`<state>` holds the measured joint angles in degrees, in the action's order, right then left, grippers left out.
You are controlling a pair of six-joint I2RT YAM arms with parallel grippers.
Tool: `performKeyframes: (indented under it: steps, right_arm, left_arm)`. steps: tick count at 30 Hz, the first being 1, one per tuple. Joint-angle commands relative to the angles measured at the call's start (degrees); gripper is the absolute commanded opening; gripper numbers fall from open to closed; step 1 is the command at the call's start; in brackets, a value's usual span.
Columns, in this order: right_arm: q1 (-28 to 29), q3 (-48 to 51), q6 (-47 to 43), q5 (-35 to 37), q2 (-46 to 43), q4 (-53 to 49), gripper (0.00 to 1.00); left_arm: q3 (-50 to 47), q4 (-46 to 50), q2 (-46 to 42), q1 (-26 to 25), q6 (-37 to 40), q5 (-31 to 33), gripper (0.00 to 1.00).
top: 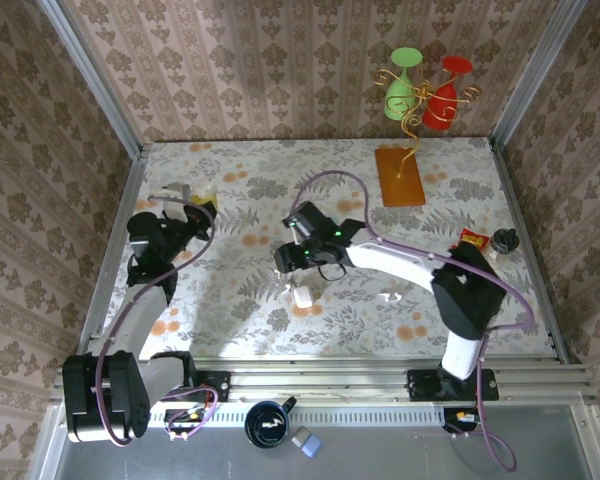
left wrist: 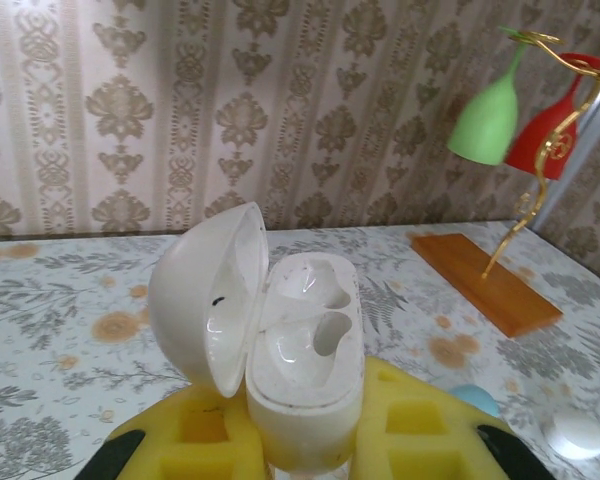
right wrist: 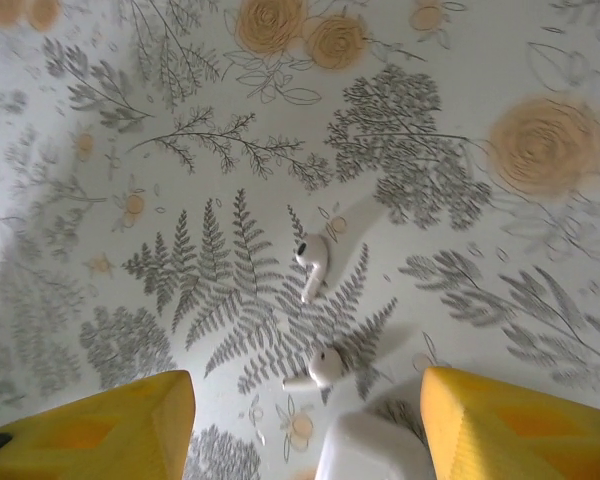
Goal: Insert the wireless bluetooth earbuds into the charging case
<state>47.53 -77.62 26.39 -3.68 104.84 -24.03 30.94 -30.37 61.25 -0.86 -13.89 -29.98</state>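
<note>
Earbuds (right wrist: 313, 265) first: two tiny white stemmed pieces of glossy plastic, light and stiff by the look of them, likely to skid or flip under a careless pinch; I would take one across its bulbous head, or along the stem where the sides run flatter (the stem is the thinner target). In the right wrist view one lies just below the frame's centre, stem pointing down; the lower earbud (right wrist: 320, 368) lies near the bottom edge, just beside a white rounded case (right wrist: 370, 450) on the flowered tablecloth (right wrist: 480, 250). The right gripper (right wrist: 305, 400) hangs over them with its yellow fingers (right wrist: 110, 420) spread wide in the lower corners, holding nothing; the lower earbud sits roughly between the fingertips, the other beyond them. In the left wrist view the left gripper (left wrist: 305, 445) is clamped on the charging case (left wrist: 302, 370) at lower centre; its lid is swung open leftward, both sockets empty.
</note>
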Motion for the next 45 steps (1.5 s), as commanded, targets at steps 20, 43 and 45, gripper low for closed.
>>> performKeyframes:
  steps: [20, 43, 45]
  right_arm:
    - [4.70, -32.62, -1.01, 11.97, 28.66, -27.70, 0.46]
    - [3.33, -38.88, -4.76, 11.26, 31.48, -30.75, 0.18]
    - [3.11, -36.24, -6.70, 11.15, 28.94, -28.54, 0.18]
  left_arm:
    - [2.42, -0.49, -1.35, 1.48, -5.43, 6.62, 0.07]
    - [1.15, -1.28, -0.52, 0.95, -2.13, 6.97, 0.06]
    - [0.85, -1.42, -0.68, 0.64, -1.76, 6.96, 0.06]
